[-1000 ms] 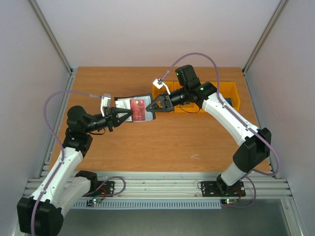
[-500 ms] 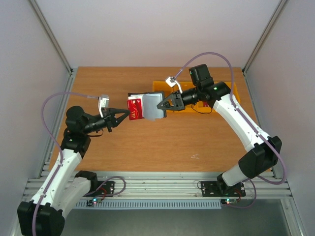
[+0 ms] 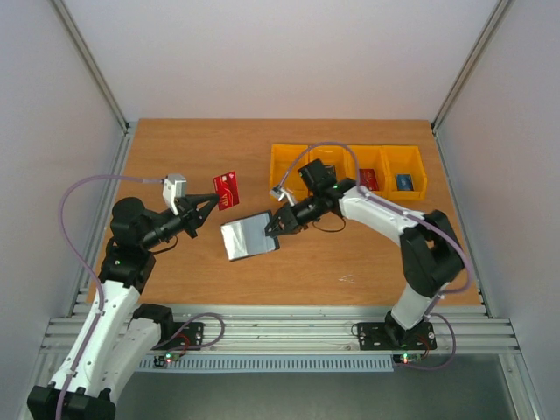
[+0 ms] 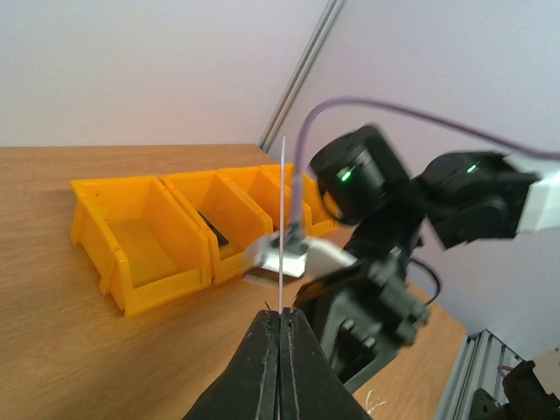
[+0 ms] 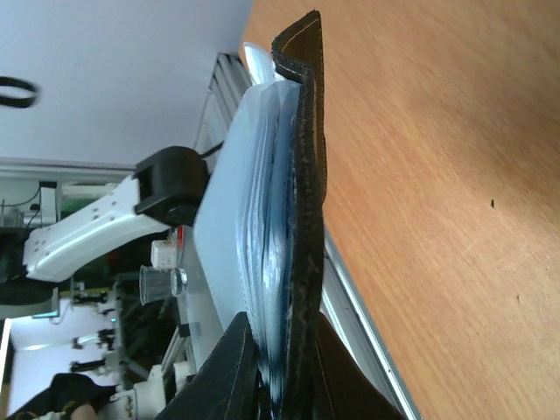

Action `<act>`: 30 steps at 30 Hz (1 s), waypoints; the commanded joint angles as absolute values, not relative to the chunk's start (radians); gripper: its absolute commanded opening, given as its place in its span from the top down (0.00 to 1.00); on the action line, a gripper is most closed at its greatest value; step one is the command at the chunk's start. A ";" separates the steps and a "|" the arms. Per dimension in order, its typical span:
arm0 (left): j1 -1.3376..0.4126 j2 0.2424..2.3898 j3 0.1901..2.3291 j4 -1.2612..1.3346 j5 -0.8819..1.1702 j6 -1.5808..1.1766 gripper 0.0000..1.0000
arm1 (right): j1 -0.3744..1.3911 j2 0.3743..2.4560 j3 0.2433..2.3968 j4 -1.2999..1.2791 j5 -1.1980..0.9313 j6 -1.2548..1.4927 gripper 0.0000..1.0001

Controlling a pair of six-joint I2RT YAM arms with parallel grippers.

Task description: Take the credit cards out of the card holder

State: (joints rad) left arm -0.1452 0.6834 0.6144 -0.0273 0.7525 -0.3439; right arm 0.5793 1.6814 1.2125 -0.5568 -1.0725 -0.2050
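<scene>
Now: left fingers (image 4: 258, 376) pinch red card (image 3: 226, 189) by its very edge; may slip free. Right fingers (image 5: 232, 367) clamp card holder (image 3: 248, 236) near the middle of one edge; could twist, spilling its contents.

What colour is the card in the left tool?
Red, with pale markings; the card shows best in the top external view.
</scene>
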 commanded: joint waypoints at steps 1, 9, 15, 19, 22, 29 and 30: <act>-0.141 0.665 0.623 0.018 0.744 -0.377 1.00 | 0.601 1.777 1.190 -0.312 -1.092 -0.043 0.99; -0.141 0.650 0.617 0.037 0.740 -0.420 1.00 | 0.582 1.968 1.185 -0.373 -1.048 -0.073 0.98; -0.141 0.649 0.611 0.044 0.730 -0.431 1.00 | 0.501 2.016 1.166 -0.514 -0.921 -0.073 0.76; -0.141 0.648 0.617 0.038 0.730 -0.425 1.00 | 0.453 1.938 1.162 -0.696 -0.749 -0.101 0.57; -0.140 0.648 0.616 0.045 0.737 -0.419 1.00 | 0.420 1.840 1.167 -0.793 -0.646 -0.125 0.45; -0.141 0.643 0.628 0.103 0.815 -0.417 1.00 | 0.436 1.560 1.359 -0.914 -0.596 -0.285 0.42; -0.141 0.644 0.631 0.125 0.835 -0.429 1.00 | 0.465 1.530 1.401 -0.899 -0.656 -0.324 0.41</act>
State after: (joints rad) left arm -0.1452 0.6601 0.6140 0.0051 0.7593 -0.4183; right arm 0.4053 1.6680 1.2575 -0.8642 -0.5884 -0.1715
